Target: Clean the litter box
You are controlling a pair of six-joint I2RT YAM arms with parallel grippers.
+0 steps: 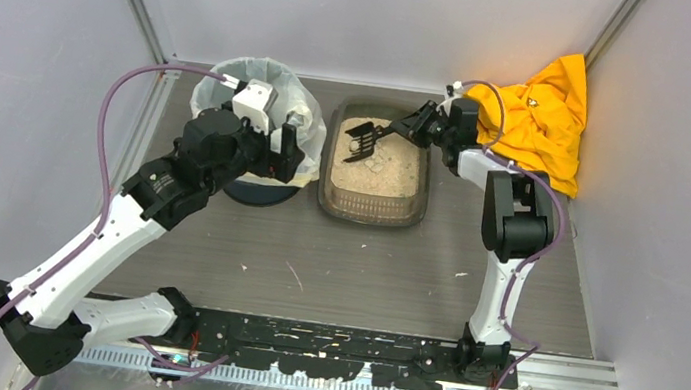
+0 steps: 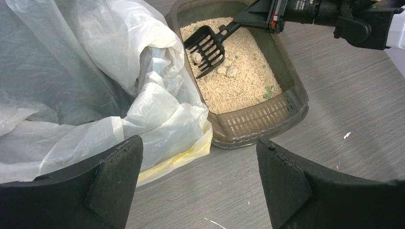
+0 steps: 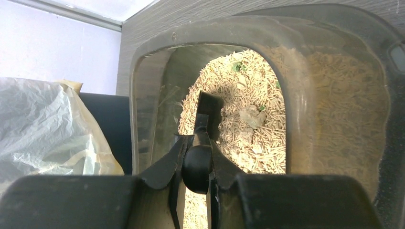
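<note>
The litter box (image 1: 372,211) sits centre frame on the bench (image 1: 311,271), holding pale granules and clumps (image 2: 230,71). Our right fingers (image 3: 165,167) clamp the scoop (image 2: 206,47) by its handle, angled down to sift. Our left fingers (image 2: 114,183) are spread and empty beside the bag-lined bin (image 1: 226,78), which we judge is there for the waste.

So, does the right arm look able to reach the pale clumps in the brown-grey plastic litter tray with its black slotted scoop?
Probably yes: the right gripper holds the black slotted scoop, its head inside the brown-grey plastic litter tray beside the pale clumps, nothing between.
</note>
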